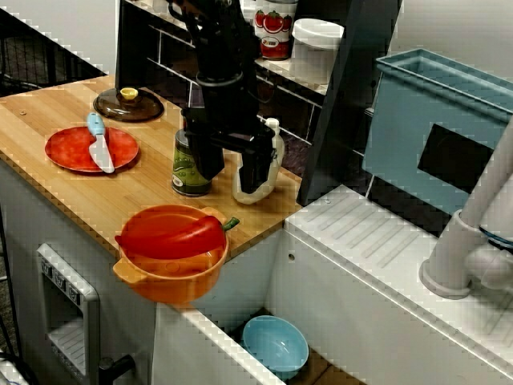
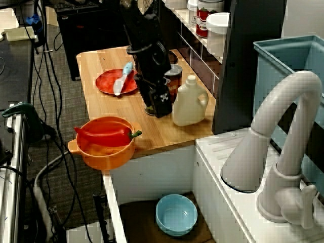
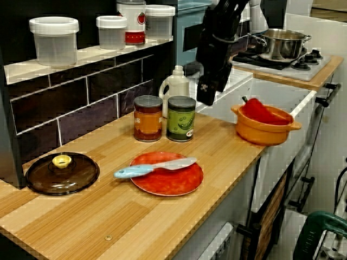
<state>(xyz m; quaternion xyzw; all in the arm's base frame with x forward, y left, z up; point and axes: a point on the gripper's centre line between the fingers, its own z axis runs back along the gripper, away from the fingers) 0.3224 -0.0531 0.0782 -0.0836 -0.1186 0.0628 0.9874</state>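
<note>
On the bench (image 1: 48,112) a brown lid (image 1: 128,104) sits far left, then a red plate (image 1: 72,148) with a knife (image 1: 100,146) across it. At the near edge is an orange bowl (image 1: 160,285) holding a red pepper (image 1: 172,233). The gripper (image 1: 232,164) hangs just before the green can (image 1: 189,172) and white jug (image 1: 275,152), spread wide, holding nothing.
</note>
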